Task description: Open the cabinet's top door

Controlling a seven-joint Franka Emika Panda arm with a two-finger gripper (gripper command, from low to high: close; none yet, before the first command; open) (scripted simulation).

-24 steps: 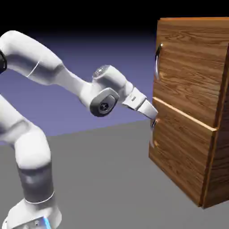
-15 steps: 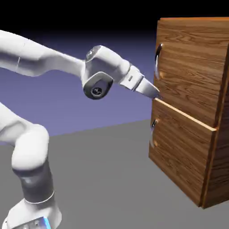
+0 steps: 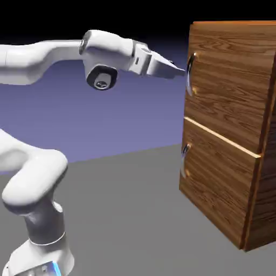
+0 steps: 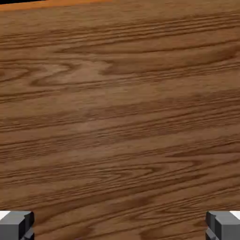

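The top door (image 3: 229, 86) is the upper front panel of the tall brown wood cabinet (image 3: 261, 202), on the exterior view's right, and it sits closed above the lower door (image 3: 218, 186), with a pale orange edge (image 3: 222, 137) running between the two. Its arched metal handle (image 3: 190, 74) stands upright near the door's edge on the exterior view's left; the lower door's shorter handle (image 3: 185, 160) stands below it. The jaws (image 3: 182, 71) are at the height of the upper handle, near it or touching it; which of the two, I cannot tell. They stand wide apart, with only wood grain showing between the grey tips in the hand view, and they hold nothing. The white arm (image 3: 32, 63) reaches across from the exterior view's left, with the grey ground (image 3: 129, 215) below and the blue-violet backdrop (image 3: 135, 118) behind. Nothing visible stands between the jaws and the upper handle. The arm's elbow is cut off at the exterior view's left border, and the cabinet runs out of the picture on the right. In the exterior view the two fingers overlap, hard to tell apart. The hand view is filled by the door's grain, with an orange strip and a dark corner at its top; the handle does not show there.
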